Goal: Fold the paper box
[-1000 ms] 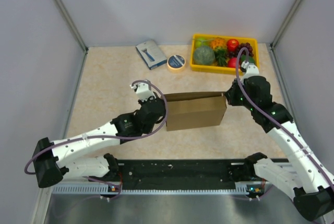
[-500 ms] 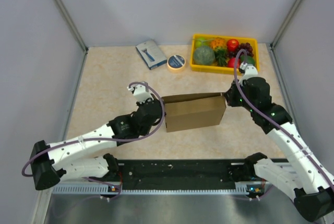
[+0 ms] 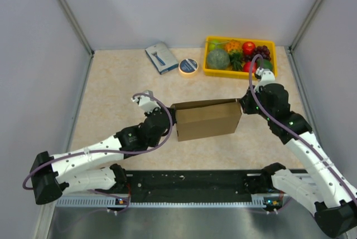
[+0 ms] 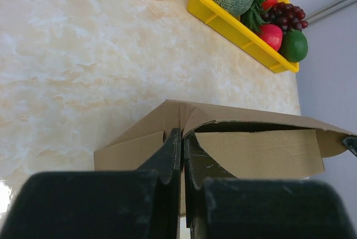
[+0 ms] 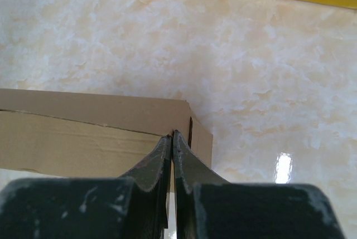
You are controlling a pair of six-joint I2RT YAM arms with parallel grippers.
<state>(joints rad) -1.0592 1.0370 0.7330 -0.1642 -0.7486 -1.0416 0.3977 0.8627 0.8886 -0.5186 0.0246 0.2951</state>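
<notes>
The paper box (image 3: 207, 121) is a plain brown carton lying in the middle of the table, its top not closed flat. My left gripper (image 3: 170, 117) is at its left end. In the left wrist view the left gripper (image 4: 183, 134) is shut, pinching the cardboard edge where a flap meets the box (image 4: 256, 152). My right gripper (image 3: 242, 105) is at the box's far right corner. In the right wrist view the right gripper (image 5: 172, 136) is shut on the top edge of the box (image 5: 83, 138).
A yellow fruit tray (image 3: 208, 72) stands at the back right, also in the left wrist view (image 4: 234, 27). A tape roll (image 3: 188, 66) and a blue-grey packet (image 3: 161, 57) lie at the back. Grey walls enclose the table.
My left gripper has drawn a little to the left, and the box's left end has come with it. The right arm has hardly moved.
</notes>
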